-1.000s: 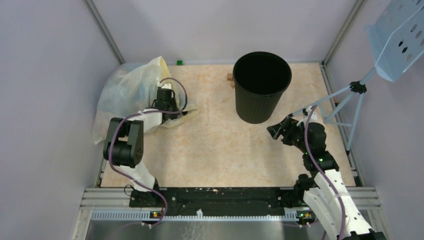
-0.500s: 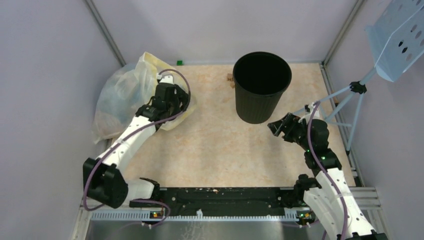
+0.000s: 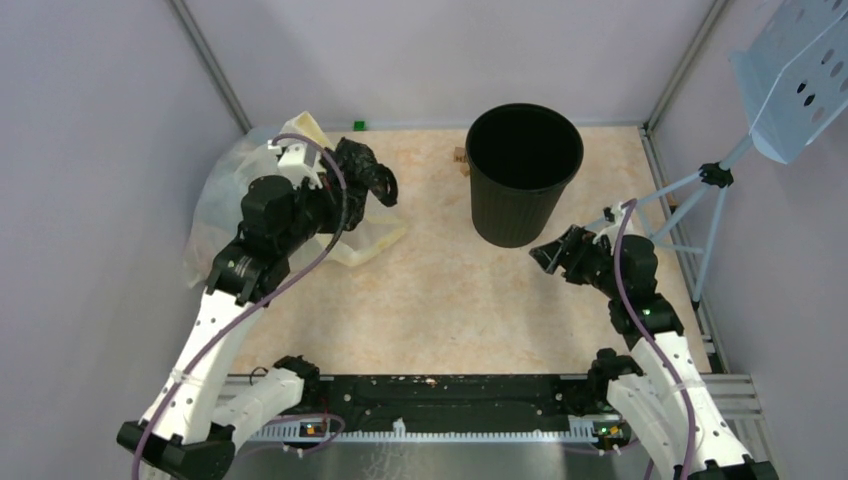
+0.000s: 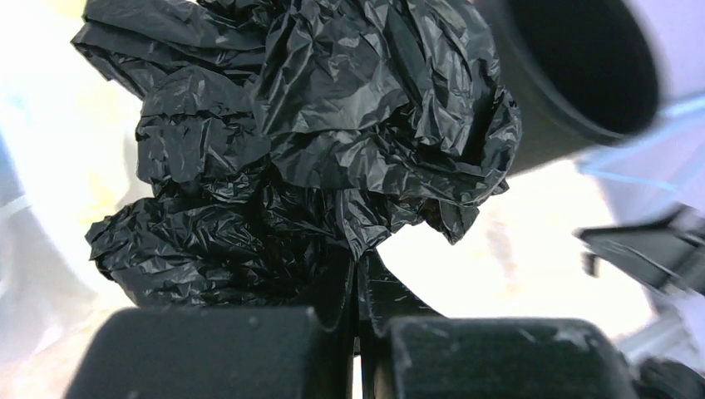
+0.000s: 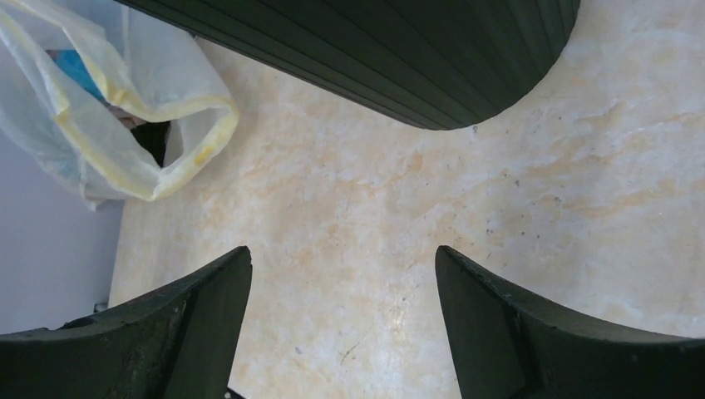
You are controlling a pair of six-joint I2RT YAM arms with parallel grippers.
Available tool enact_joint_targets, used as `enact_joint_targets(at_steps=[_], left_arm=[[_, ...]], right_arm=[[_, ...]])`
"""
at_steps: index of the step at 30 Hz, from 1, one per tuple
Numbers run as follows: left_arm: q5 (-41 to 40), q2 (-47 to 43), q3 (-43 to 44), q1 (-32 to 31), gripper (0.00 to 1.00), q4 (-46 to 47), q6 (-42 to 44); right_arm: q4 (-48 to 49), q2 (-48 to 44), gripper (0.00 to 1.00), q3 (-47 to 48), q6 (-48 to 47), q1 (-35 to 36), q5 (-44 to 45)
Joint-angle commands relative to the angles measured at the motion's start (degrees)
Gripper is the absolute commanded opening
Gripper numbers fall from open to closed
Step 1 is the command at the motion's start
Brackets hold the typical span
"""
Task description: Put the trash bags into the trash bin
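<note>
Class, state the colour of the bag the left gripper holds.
The trash bag is glossy black; left wrist view.

Bright, even light (left wrist overexposed).

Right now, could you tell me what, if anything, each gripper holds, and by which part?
The left gripper pinches a lower fold of the crumpled trash bag; handle or body cannot be told. The right gripper is open, empty.
</note>
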Motion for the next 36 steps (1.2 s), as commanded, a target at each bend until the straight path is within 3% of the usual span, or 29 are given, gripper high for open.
enact_joint_targets(at_steps=[1,5,9,14,19,22,27,32,34,36], left_arm=[[22.05,-3.2,-1.08,-0.18,0.0,6.15,-5.51],[32.23,-2.75,-10.21,-1.3,0.0,13.96,-12.64],[28.88,-0.27,-17.59,-8.39,0.0,19.3,-14.45],[25.35,5.2,-21.61,-16.58,0.0,23.87,-15.41],[20.66,10.12,-22.91,-22.97,0.0,24.2,-13.48],[19.48,12.4,-23.62,-25.12,0.0,24.16,-11.93],[16.85,13.3,-25.65,-25.73,0.0,24.26,-9.61],[15.12,13.54,-27.05,-25.74,0.0,24.63,-7.55],[14.61,14.31,-27.11,-25.68,0.0,24.66,-7.29],[13.83,15.5,-26.84,-25.69,0.0,25.39,-7.75]], right_arm=[[0.94,0.38,0.8,2.92,0.24,0.52,-4.12],[2.77,0.43,0.8,1.05,0.92,0.49,-4.34],[5.29,1.13,0.8,0.66,3.3,0.49,0.17],[4.91,1.61,0.75,-0.77,8.91,0.05,20.87],[13.48,6.63,0.67,-1.43,10.89,-0.38,26.81],[19.57,12.47,0.6,-0.48,10.65,-0.38,24.47],[31.88,25.5,0.57,1.77,9.85,1.13,12.47],[43.71,36.86,0.54,5.61,7.15,5.39,11.98],[43.72,42.59,0.53,10.33,5.16,5.63,8.24],[37.67,49.71,0.52,17.18,1.93,5.88,4.39]])
